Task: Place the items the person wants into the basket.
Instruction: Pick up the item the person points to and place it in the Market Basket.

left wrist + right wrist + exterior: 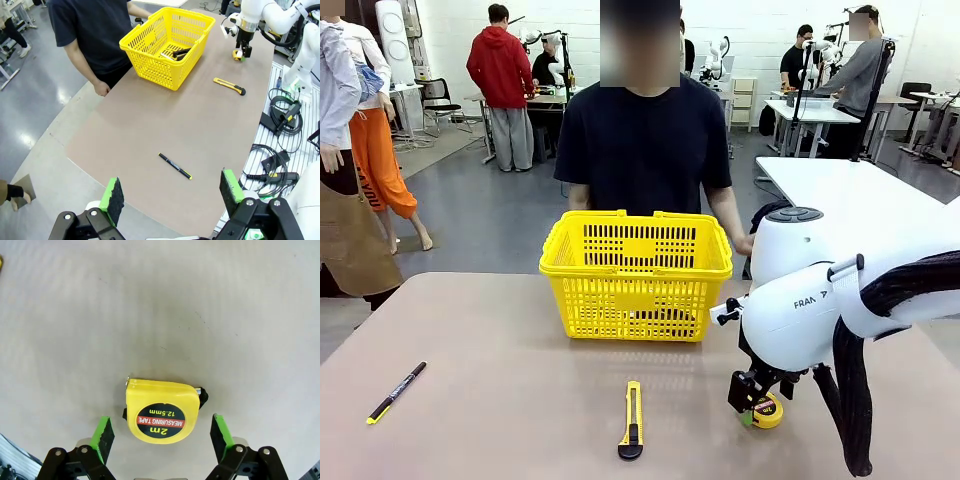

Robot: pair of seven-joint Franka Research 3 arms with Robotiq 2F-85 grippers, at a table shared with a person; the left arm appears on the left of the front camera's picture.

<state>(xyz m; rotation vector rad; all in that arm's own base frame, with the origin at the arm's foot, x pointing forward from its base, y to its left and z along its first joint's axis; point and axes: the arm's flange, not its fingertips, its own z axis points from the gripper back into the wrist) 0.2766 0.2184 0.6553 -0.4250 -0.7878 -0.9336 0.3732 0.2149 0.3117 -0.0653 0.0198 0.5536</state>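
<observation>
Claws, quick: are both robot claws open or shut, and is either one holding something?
Left claw: open, holding nothing.
Right claw: open, straddling the small yellow-and-black tape measure, not gripping it.

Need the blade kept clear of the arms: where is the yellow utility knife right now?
In the front view the yellow utility knife lies on the table, near the robot's edge, in front of the basket and left of the tape measure.
</observation>
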